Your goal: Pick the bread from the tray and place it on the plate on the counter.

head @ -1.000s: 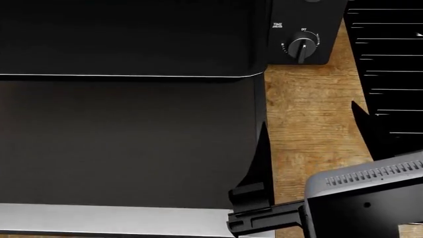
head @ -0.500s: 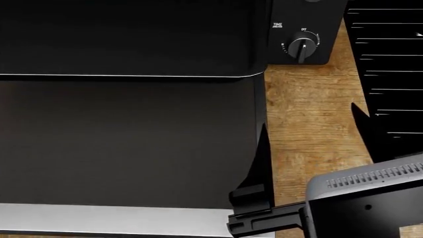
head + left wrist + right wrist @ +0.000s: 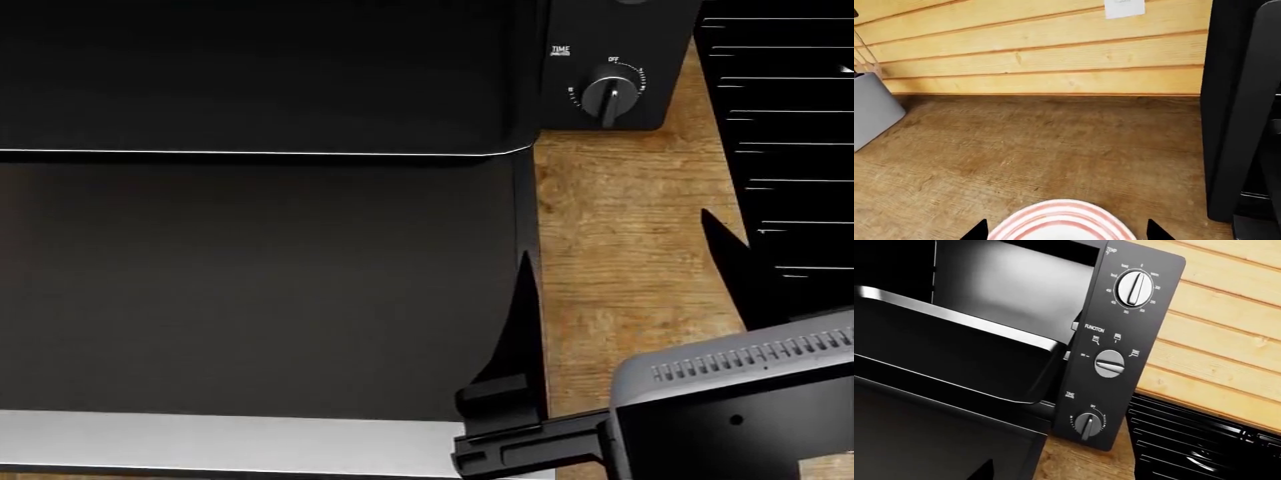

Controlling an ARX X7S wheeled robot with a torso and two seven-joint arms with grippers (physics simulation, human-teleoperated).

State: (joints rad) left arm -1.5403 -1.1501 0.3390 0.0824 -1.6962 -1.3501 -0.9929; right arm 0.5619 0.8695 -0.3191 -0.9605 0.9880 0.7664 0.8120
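Head, left-wrist and right-wrist views of the pick phase. The bread appears in none of the three views, so its position and long axis cannot be read; it is presumably inside the tray (image 3: pixel 954 352), whose interior the right wrist camera sees only from the side and below the rim. The tray projects from the open toaster oven (image 3: pixel 1121 340), above the lowered door panel (image 3: pixel 254 290) that fills most of the head view. The right claw (image 3: pixel 627 290) stands released, its two dark fingers spread wide over the bare tabletop (image 3: pixel 614 260) between the door panel's edge and the ridged stovetop (image 3: pixel 787 130); the tray thus lies toward the robot's left of this claw and farther forward, at a higher level. The left claw (image 3: pixel 1064 234) is likewise released and holds nothing, its fingertips (image 3: pixel 977 231) straddling the red-striped plate (image 3: pixel 1061 222), which rests on the tabletop on the oven's other side. Judged from this layout, the right arm is the nearer to the tray, while the left arm already marks the placing site.
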